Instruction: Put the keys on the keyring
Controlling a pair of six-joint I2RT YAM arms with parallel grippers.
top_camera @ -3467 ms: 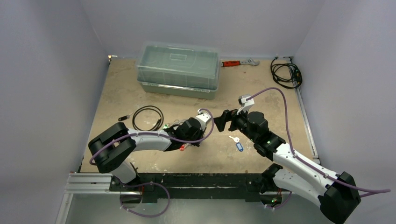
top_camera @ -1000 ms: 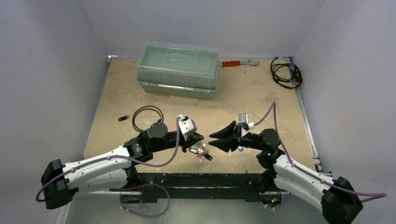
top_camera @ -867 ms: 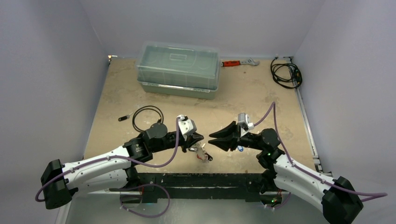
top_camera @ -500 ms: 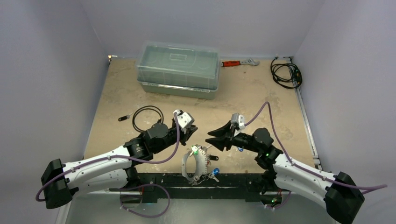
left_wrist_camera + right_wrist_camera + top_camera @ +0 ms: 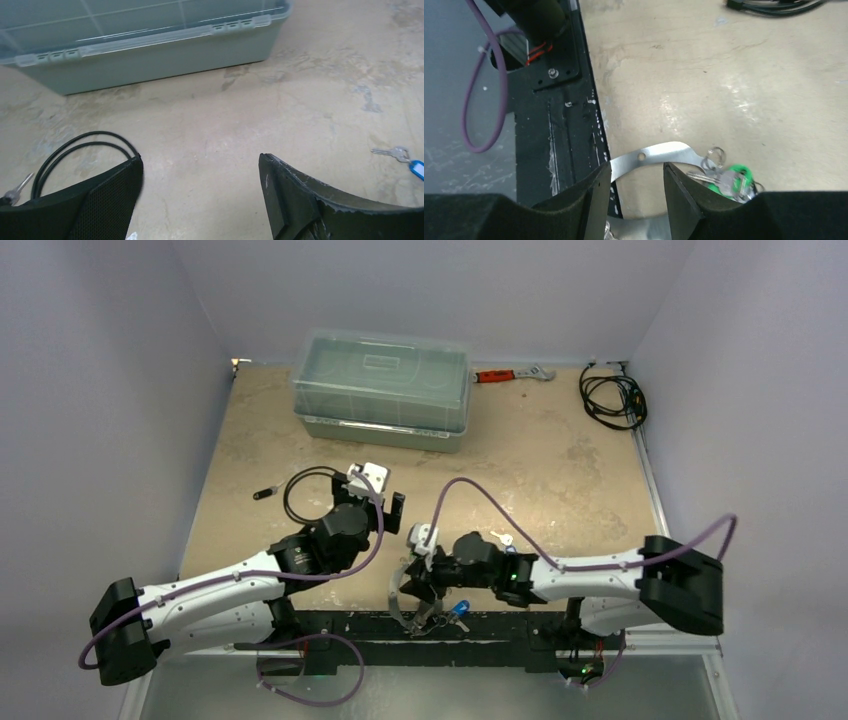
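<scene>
Apart from the keyring (image 5: pixel 649 154), one key (image 5: pixel 397 153) points leftward; left end effector (image 5: pixel 198 160) and right end effector (image 5: pixel 636 169) gape

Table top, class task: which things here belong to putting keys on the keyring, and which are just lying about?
Job: keyring, green-tagged keys, loose blue-tagged key.
Lying about: lidded box, orange-handled wrench, black cable loop, cable bundle.

Light: bright, even, from overhead | Shadows: soft, faint | Glare: sheen on keyring (image 5: pixel 664 150) | Blur: keys (image 5: pixel 724 179) slightly smeared, right wrist
</scene>
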